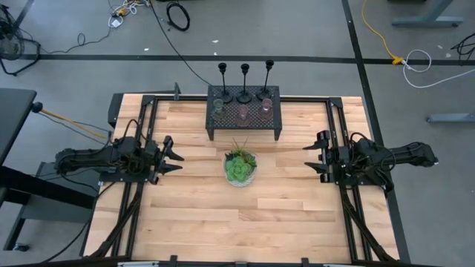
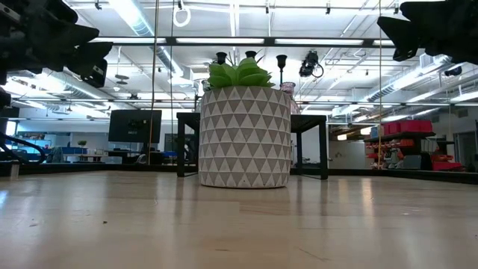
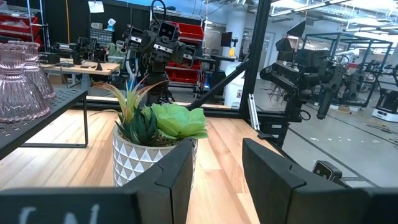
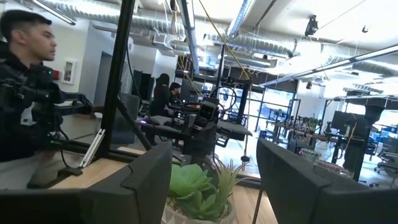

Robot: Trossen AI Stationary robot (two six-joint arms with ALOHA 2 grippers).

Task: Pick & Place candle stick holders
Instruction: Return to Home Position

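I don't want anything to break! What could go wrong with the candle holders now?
The three black candle holders stand near the mesh rack's far edge; a bump might tip them off the back. The glass cups sit just in front, so a falling holder could hit them. The potted plant sits between the open left gripper and right gripper; an inward swing could knock it.
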